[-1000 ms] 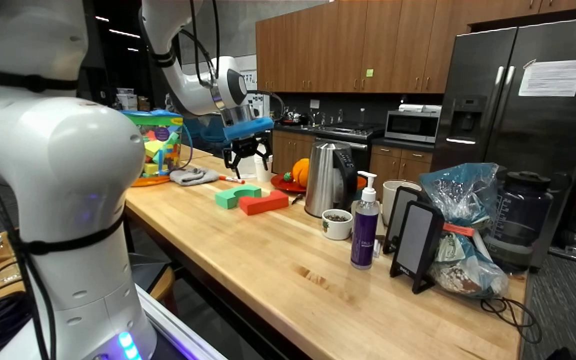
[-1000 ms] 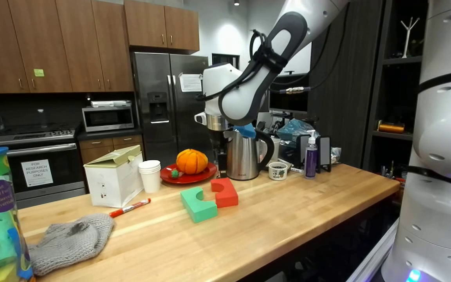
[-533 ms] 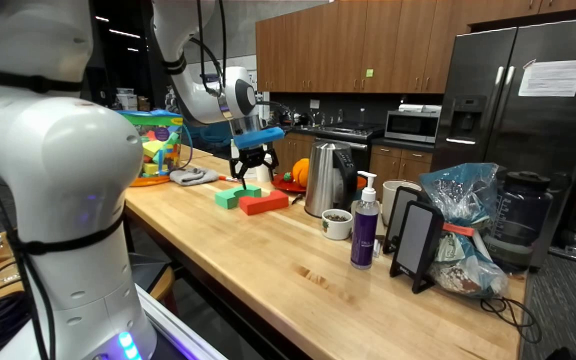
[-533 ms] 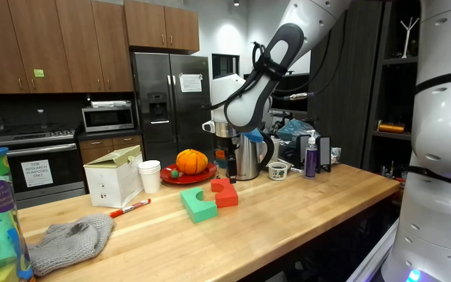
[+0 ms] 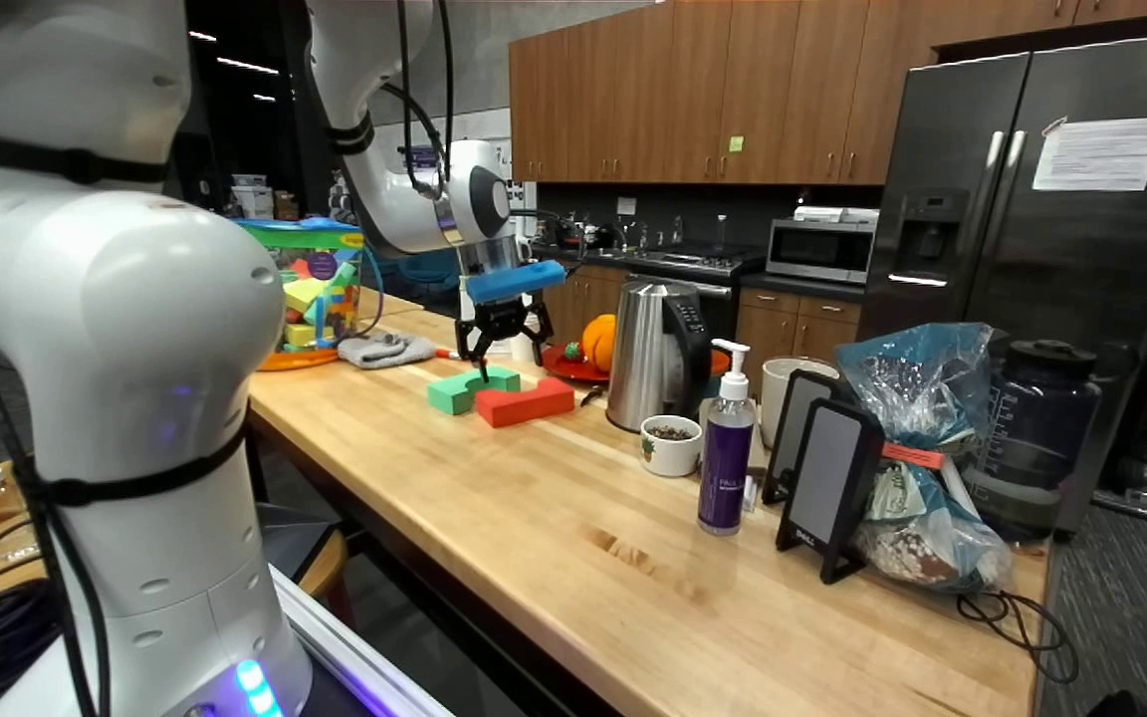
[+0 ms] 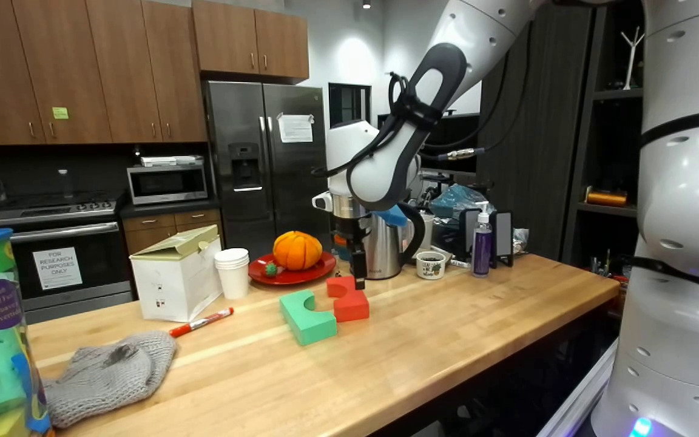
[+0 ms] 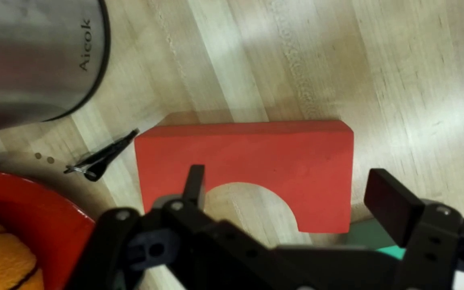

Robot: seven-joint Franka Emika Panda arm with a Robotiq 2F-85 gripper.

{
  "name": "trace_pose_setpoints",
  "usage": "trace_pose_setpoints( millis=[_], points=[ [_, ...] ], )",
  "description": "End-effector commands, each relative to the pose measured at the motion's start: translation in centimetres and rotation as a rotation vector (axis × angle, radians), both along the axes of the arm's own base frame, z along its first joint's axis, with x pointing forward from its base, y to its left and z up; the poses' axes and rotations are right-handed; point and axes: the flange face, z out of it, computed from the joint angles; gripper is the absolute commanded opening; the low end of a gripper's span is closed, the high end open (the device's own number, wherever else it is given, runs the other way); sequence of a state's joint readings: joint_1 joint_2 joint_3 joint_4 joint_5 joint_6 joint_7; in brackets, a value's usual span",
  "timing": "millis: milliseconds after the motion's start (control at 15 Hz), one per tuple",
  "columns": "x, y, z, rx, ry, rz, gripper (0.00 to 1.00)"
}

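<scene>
Smooth, flat wood cabinets (image 5: 703, 90) hang behind a long, grainy wooden table (image 5: 534, 498). A shiny steel kettle (image 5: 638, 354) stands near a matte red block (image 7: 264, 157), arch-notched, with a green block (image 6: 314, 328) just beside it. Over the red block hangs the gripper (image 5: 511, 368), jaws wide apart; whether it touches, I can't tell.

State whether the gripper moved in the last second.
Yes: in an exterior view, the gripper has come down toward the red block, which lies where it did.

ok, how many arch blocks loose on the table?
2: the red block below the open pincer, the green block beside it. The white box could hide others.
</scene>
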State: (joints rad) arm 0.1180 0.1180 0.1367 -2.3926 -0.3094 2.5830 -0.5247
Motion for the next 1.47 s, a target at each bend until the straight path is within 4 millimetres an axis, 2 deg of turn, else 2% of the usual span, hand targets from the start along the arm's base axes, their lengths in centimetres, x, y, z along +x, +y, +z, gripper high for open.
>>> trace_pose_setpoints(
  millis=[0, 333, 1400],
  points=[
    [0.5, 0.6, -0.4, -0.014, -0.02, 0.038, 1.0],
    [1.0, 0.8, -1.0, -0.016, -0.029, 0.058, 1.0],
    [3.3, -0.4, -2.8, 0.026, -0.013, 0.074, 1.0]
  ],
)
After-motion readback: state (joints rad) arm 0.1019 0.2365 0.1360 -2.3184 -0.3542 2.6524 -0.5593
